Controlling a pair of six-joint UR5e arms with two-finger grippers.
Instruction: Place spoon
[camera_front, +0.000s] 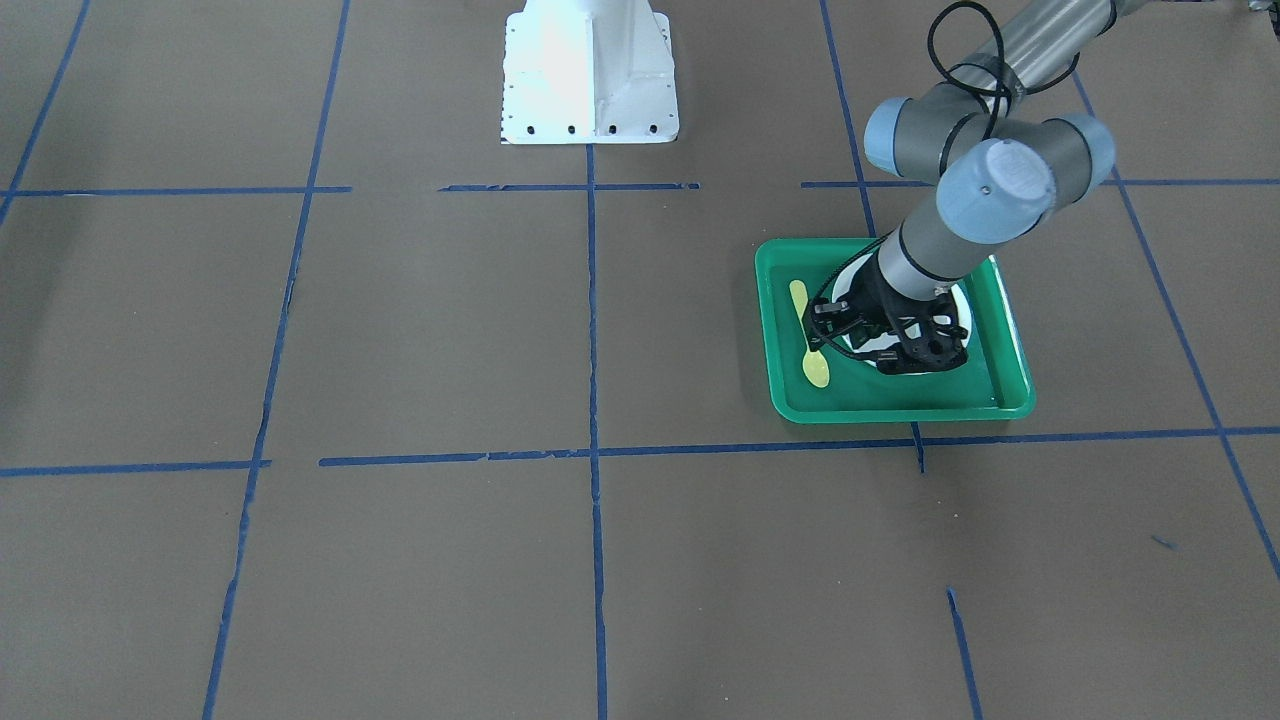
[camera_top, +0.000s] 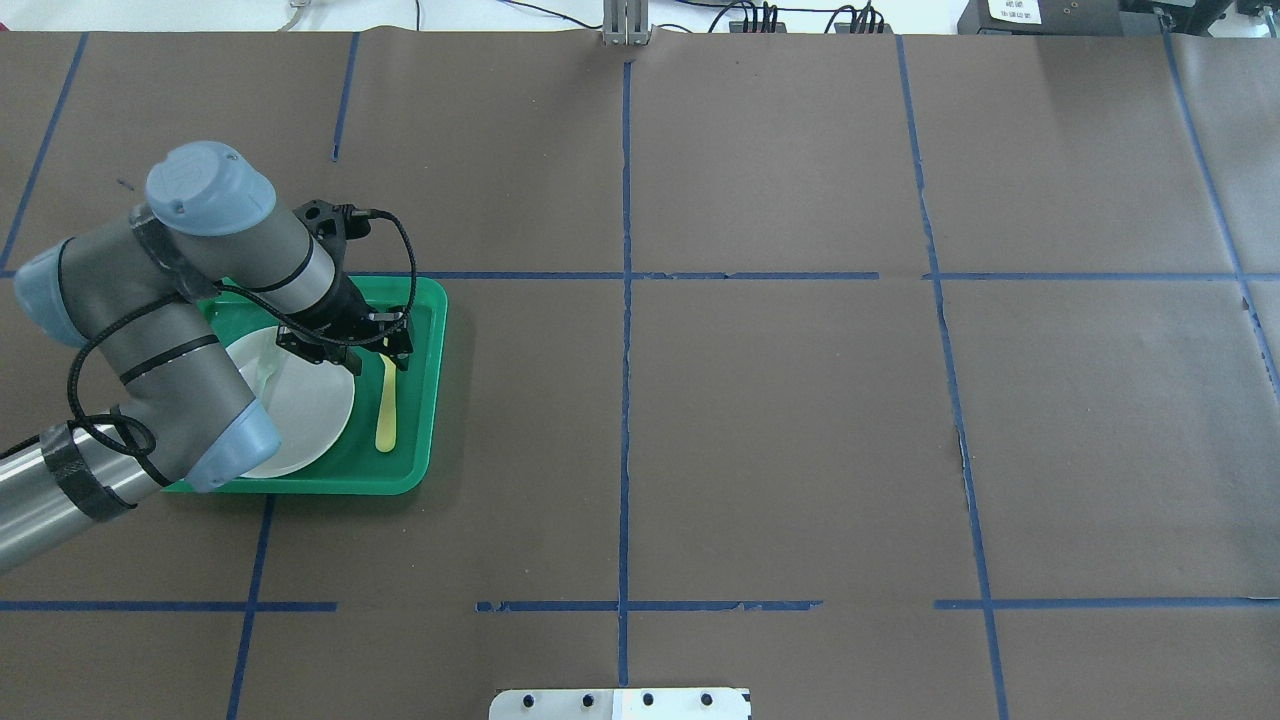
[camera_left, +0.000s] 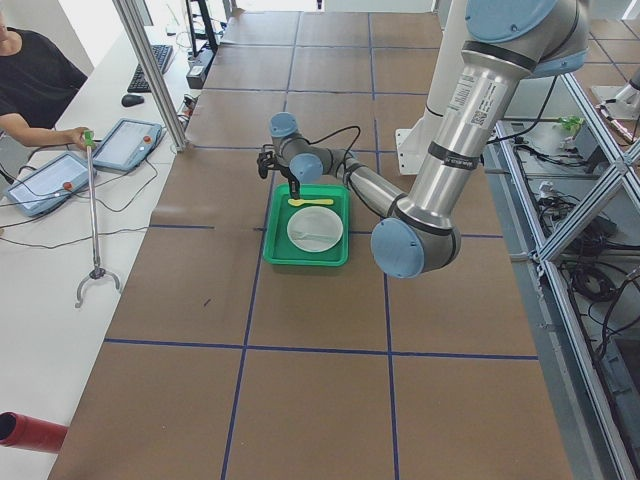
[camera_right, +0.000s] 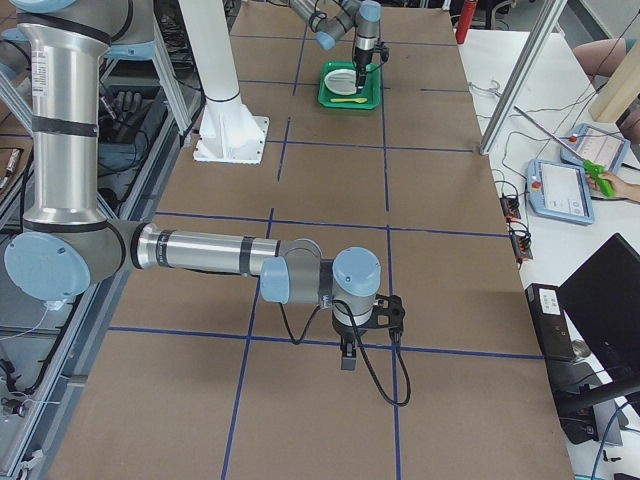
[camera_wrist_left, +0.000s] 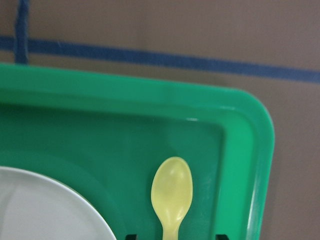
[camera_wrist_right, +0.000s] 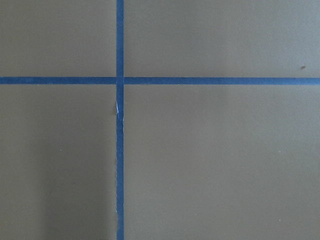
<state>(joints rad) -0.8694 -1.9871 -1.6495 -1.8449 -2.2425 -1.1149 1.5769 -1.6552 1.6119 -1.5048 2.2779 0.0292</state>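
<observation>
Over at the left of the overhead view, the left arm (camera_top: 180, 330) is reaching across a green tray (camera_top: 436, 380) that is sitting on the brown-papered table (camera_top: 780, 430). A white plate (camera_top: 300, 405) is lying flat in the tray's left part, partly hidden under the arm. Just right of the plate, the left gripper (camera_top: 390, 352) is hanging low over the tray floor with its jaws parted. In the left wrist view its two dark fingertips (camera_wrist_left: 131, 237) are showing at the bottom edge, one on each side of the slim handle, and neither is touching it. The pale-yellow spoon (camera_top: 386, 415) is lying loose on the tray floor between the plate and the tray's right wall. It is beside the plate but apart from it, with its oval bowl pointing toward the far wall and its handle running back toward the robot. Further right, blue tape lines (camera_top: 627, 400) are crossing the paper. Only the exterior right view is showing the right gripper (camera_right: 348, 360), which is hovering over a tape line well away from the tray. Whether its jaws are apart or together, I cannot tell.
</observation>
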